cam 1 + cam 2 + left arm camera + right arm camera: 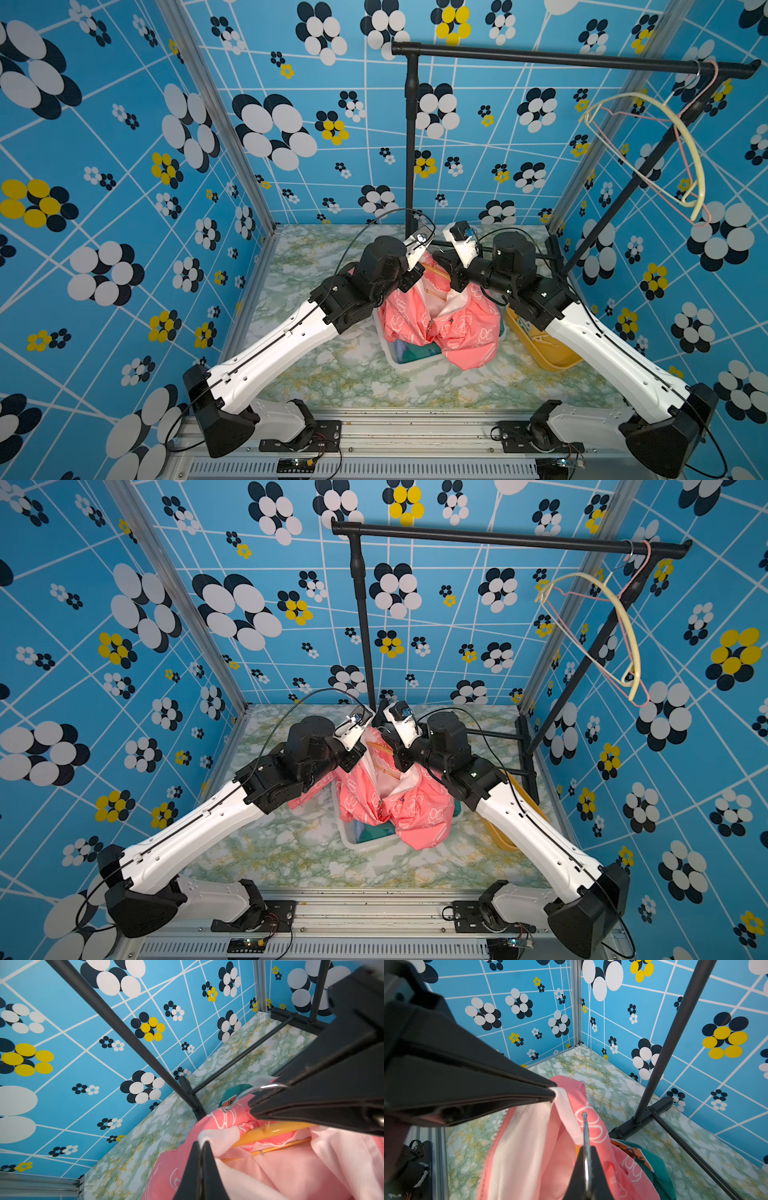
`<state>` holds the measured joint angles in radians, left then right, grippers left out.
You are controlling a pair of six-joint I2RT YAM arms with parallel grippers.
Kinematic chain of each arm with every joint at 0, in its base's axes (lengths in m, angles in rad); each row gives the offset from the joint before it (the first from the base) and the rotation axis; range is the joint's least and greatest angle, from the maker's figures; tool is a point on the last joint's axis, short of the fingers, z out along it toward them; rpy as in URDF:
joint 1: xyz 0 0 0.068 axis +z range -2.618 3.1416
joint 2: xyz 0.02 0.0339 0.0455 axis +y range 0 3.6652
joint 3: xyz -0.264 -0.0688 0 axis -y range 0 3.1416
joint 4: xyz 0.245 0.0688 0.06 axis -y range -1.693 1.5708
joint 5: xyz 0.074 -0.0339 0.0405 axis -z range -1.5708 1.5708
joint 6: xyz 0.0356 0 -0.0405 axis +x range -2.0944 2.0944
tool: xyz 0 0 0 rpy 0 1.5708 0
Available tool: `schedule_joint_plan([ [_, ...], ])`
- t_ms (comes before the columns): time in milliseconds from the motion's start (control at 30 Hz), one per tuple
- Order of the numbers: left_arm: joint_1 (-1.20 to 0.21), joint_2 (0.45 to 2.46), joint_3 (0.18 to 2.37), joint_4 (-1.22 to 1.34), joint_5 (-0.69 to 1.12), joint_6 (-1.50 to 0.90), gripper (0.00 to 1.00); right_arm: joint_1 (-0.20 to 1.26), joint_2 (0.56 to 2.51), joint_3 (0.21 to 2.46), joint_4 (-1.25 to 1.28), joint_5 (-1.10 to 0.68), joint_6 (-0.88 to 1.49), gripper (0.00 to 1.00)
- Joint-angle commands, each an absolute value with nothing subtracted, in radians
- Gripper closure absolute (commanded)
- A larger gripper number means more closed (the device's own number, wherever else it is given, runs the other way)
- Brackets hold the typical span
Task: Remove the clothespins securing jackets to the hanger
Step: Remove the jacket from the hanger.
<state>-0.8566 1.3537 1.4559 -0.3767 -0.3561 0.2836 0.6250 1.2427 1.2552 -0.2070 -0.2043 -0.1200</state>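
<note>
With your left hand pinching the glossy pink jacket just below mid-frame and your right hand clamped on the orange plastic hanger's wire hook, you were wise to hold the fabric taut.

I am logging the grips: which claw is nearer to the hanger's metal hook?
Right. The right claw is shut on the hook itself; the left claw pinches the jacket's white collar, beside the hook.
</note>
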Motion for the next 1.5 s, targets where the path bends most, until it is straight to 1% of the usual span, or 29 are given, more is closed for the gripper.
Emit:
schedule_joint_plan([
  [0,-0.815,1.405,1.492,-0.327,-0.502,0.313,1.0,0.619,1.155,1.247,-0.224,-0.138,-0.154,1.0],
  [200,-0.667,1.495,1.583,-0.326,-0.513,0.284,1.0,0.618,0.986,1.199,-0.274,-0.121,-0.184,1.0],
  [300,-0.6,1.527,1.641,-0.321,-0.486,0.274,1.0,0.618,0.916,1.177,-0.303,-0.077,-0.194,1.0],
  [467,-0.545,1.537,1.675,-0.33,-0.431,0.243,1.0,0.618,0.837,1.132,-0.299,0.075,-0.198,1.0],
  [667,-0.51,1.481,1.595,-0.331,-0.357,0.207,1.0,0.618,0.801,1.091,-0.184,0.292,-0.181,1.0],
  [733,-0.496,1.462,1.57,-0.334,-0.348,0.199,1.0,0.617,0.778,1.073,-0.136,0.331,-0.181,1.0],
  [800,-0.473,1.444,1.547,-0.337,-0.332,0.194,1.0,0.615,0.751,1.066,-0.119,0.34,-0.181,1.0],
  [900,-0.417,1.419,1.519,-0.338,-0.262,0.16,1.0,0.614,0.704,1.059,-0.109,0.349,-0.181,1.0],
  [1067,-0.33,1.43,1.496,-0.324,-0.167,0.107,1.0,0.614,0.609,1.039,-0.123,0.316,-0.167,1.0],
  [1233,-0.323,1.435,1.492,-0.303,-0.091,0.078,1.0,0.614,0.557,1.026,-0.113,0.33,-0.15,1.0],
  [1367,-0.348,1.364,1.471,-0.256,0.008,0.041,1.0,0.613,0.602,1.026,-0.081,0.402,-0.139,1.0],
  [1467,-0.415,1.285,1.473,-0.219,0.095,0.052,1.0,0.612,0.664,1.022,-0.02,0.495,-0.12,1.0],
])
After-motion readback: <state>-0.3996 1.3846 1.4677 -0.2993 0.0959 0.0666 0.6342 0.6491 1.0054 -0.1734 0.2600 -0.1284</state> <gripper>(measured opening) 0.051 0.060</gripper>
